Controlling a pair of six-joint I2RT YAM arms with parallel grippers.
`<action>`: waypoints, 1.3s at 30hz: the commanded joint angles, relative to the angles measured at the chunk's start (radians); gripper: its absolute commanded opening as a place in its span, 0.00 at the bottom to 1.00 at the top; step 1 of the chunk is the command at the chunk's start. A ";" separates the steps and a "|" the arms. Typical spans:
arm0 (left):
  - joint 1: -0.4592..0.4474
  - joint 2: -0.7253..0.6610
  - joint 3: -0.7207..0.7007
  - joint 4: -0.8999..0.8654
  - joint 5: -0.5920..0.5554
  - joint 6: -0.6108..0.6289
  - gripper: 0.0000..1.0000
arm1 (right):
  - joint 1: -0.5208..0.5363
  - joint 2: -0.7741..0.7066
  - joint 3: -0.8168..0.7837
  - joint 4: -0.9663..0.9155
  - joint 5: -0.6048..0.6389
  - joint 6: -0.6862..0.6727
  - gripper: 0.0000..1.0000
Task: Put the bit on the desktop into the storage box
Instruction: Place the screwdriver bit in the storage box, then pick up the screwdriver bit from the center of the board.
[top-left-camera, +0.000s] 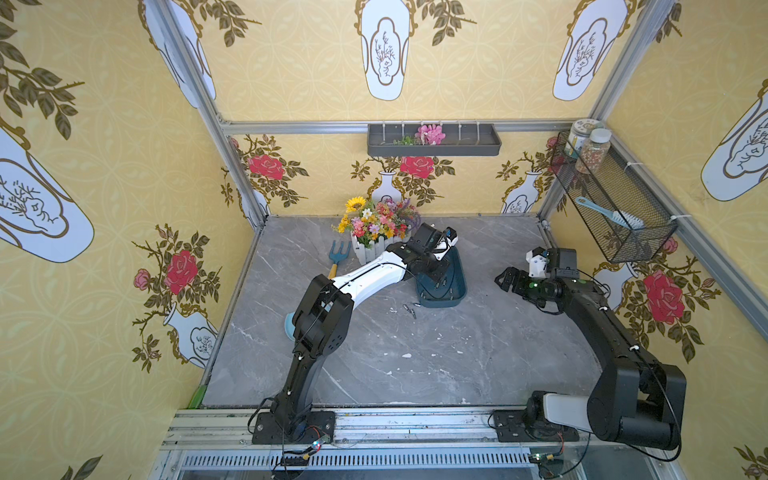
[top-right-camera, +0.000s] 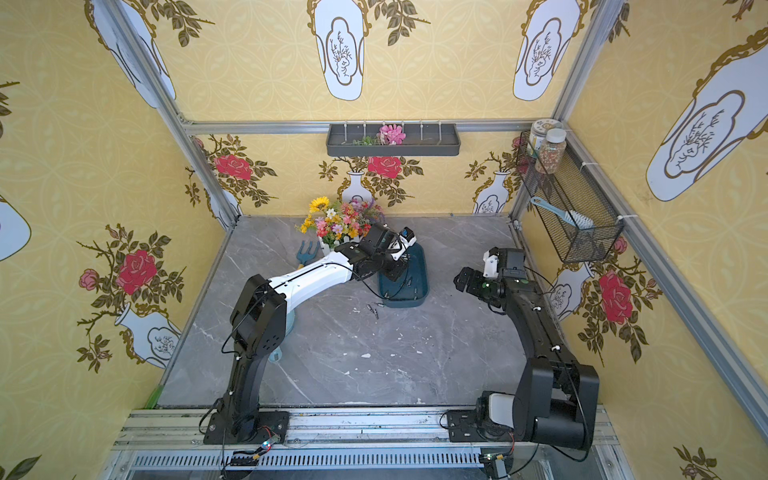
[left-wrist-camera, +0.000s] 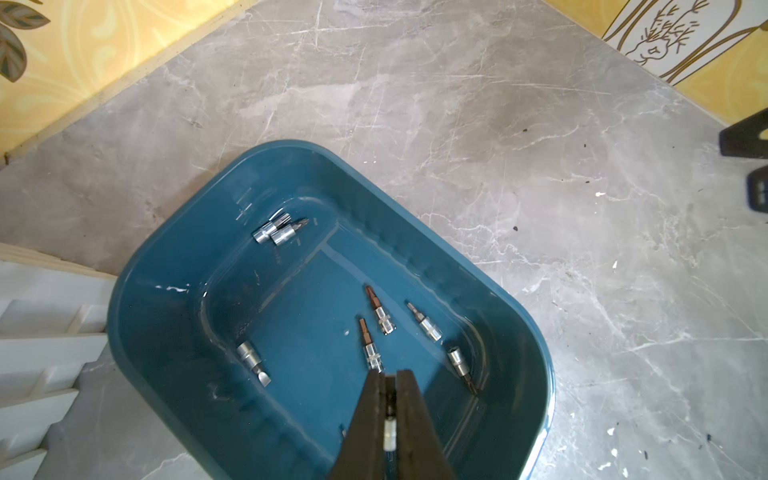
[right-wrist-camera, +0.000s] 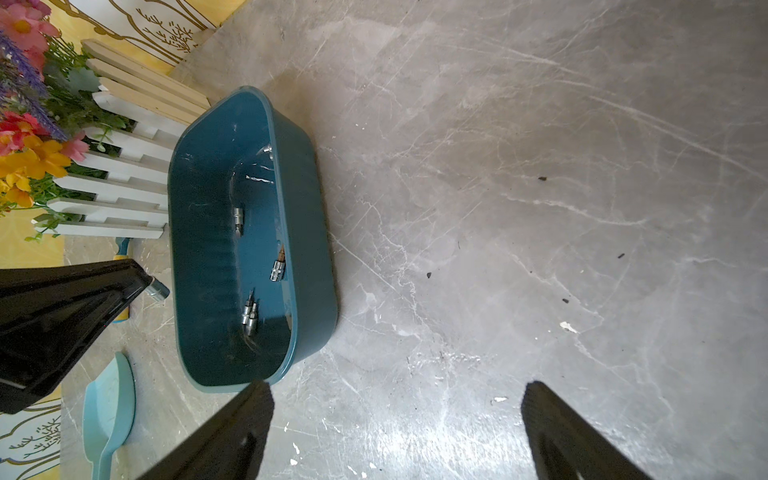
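The storage box (top-left-camera: 440, 304) (top-right-camera: 405, 305) is a dark teal tub on the grey marble desktop (top-left-camera: 415, 365). Several silver bits (left-wrist-camera: 380, 316) lie inside the box (left-wrist-camera: 158, 316). My left gripper (left-wrist-camera: 388, 374) hangs over the box's inside, shut on a silver bit (left-wrist-camera: 388, 434) held lengthwise between its fingers. In the right wrist view that bit's end (right-wrist-camera: 158, 289) sticks out of the left gripper's tip beside the box (right-wrist-camera: 316, 232). Two or three more bits (top-left-camera: 409, 309) (top-right-camera: 372, 309) lie on the desktop just in front of the box. My right gripper (right-wrist-camera: 395, 388) (top-left-camera: 505, 278) is open and empty, to the right of the box.
A flower pot with a white picket fence (top-left-camera: 376, 232) stands at the back left of the box, with a blue garden fork (top-left-camera: 338, 253) to its left. A pale blue scoop (right-wrist-camera: 110, 399) lies under the left arm. On the walls are a grey tray (top-left-camera: 434, 141) and a wire basket (top-left-camera: 615, 199).
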 joint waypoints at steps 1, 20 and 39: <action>0.002 0.007 0.001 0.010 0.025 -0.008 0.08 | 0.000 0.003 -0.001 0.028 -0.006 -0.002 0.97; 0.010 -0.259 -0.197 0.093 -0.002 -0.078 0.67 | 0.000 0.014 0.000 0.034 -0.023 -0.009 0.97; 0.234 -0.863 -0.963 0.602 0.166 -0.433 0.86 | 0.256 0.028 0.046 -0.006 0.063 0.065 0.99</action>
